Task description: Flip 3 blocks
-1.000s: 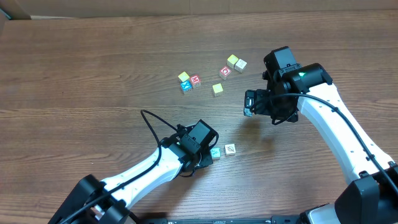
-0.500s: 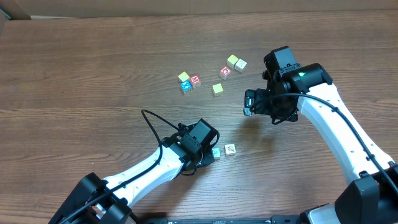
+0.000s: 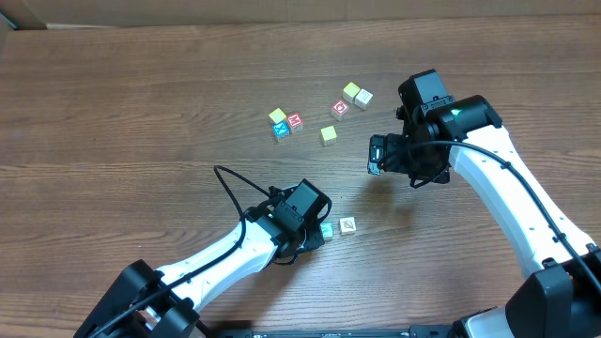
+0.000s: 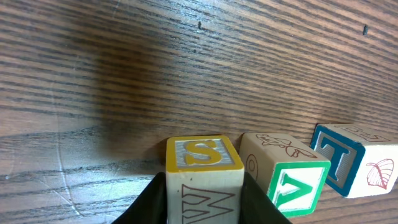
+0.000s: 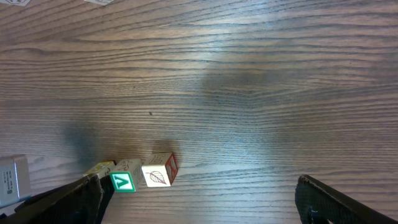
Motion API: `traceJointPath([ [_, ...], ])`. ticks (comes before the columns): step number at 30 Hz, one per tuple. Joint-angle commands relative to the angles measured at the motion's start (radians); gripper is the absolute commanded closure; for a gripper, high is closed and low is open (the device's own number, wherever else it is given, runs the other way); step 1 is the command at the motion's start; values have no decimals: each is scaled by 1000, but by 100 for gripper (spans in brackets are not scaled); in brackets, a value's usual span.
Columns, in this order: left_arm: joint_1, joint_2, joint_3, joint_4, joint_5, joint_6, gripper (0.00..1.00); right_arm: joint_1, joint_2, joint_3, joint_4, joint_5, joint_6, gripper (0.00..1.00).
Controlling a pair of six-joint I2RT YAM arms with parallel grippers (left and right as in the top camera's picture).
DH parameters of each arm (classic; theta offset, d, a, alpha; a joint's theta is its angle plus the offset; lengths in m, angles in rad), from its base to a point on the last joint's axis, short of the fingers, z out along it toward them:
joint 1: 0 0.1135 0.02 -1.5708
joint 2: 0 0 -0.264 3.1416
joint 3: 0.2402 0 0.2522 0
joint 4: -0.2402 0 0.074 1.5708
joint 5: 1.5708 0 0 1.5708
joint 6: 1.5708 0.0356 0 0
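Blocks [image 4: 283,171] on wood tbl [image 3: 141,113] (grainy).

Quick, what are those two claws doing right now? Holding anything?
Left gripper: nearly closed, holding nothing.
Right gripper: open, holding nothing.

Brown wooden table [image 4: 249,56]: streaky grain, faint shine. Small pale wooden letter blocks [image 4: 283,171]: smooth, painted marks matt.
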Motion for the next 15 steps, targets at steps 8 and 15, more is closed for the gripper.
traceJointPath([
  [8, -2, 14, -4, 9, 0, -3, 64, 2, -26, -3, 5, -8, -8, 0],
  [15, -2, 14, -3, 31, -8, 13, 62, 2, -26, -3, 5, -8, -8, 0],
])
